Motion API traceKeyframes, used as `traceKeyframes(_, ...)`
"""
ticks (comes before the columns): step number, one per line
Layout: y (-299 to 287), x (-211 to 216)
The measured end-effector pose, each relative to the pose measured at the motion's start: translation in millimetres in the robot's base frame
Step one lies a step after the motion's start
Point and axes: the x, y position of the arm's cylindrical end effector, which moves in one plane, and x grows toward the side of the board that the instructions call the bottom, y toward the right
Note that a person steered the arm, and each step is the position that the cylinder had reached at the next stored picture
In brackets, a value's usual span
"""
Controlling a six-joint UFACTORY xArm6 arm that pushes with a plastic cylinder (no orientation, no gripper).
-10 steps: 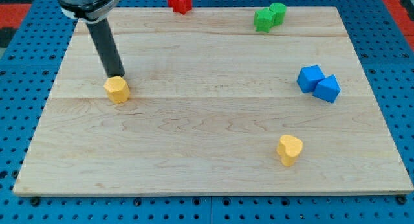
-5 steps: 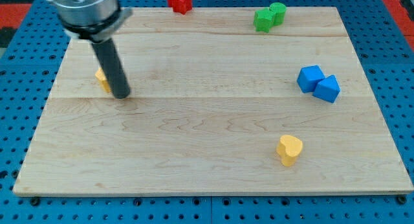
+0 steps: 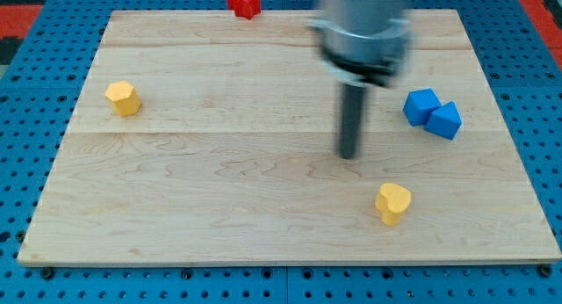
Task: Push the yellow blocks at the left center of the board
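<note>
A yellow hexagonal block (image 3: 123, 97) lies near the board's left edge, a little above its middle. A yellow heart-shaped block (image 3: 392, 203) lies at the lower right. My tip (image 3: 349, 155) is at the centre right of the board, blurred by motion, above and slightly left of the heart-shaped block and far right of the hexagonal one. It touches no block.
Two blue blocks (image 3: 432, 112) sit together at the right edge. A red block (image 3: 243, 1) lies at the board's top edge. The arm's body (image 3: 364, 27) covers the top right, where green blocks stood before. The wooden board (image 3: 263, 207) lies on a blue pegboard.
The yellow hexagonal block was pushed left and slightly up. My tip then swept far right across the board to above the yellow heart-shaped block. The arm now hides the green blocks.
</note>
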Motion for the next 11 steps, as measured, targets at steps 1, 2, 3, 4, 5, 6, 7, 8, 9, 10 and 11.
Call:
traceKeyframes(1,121,62)
traceKeyframes(2,72,97)
traceKeyframes(3,-37,48)
traceKeyframes(4,-140,16)
traceKeyframes(5,-135,22)
traceKeyframes(6,-127,47)
traceKeyframes(7,-234,42)
traceKeyframes(8,-310,13)
traceKeyframes(9,-283,15)
traceKeyframes(10,-242,65)
traceKeyframes(11,-217,42)
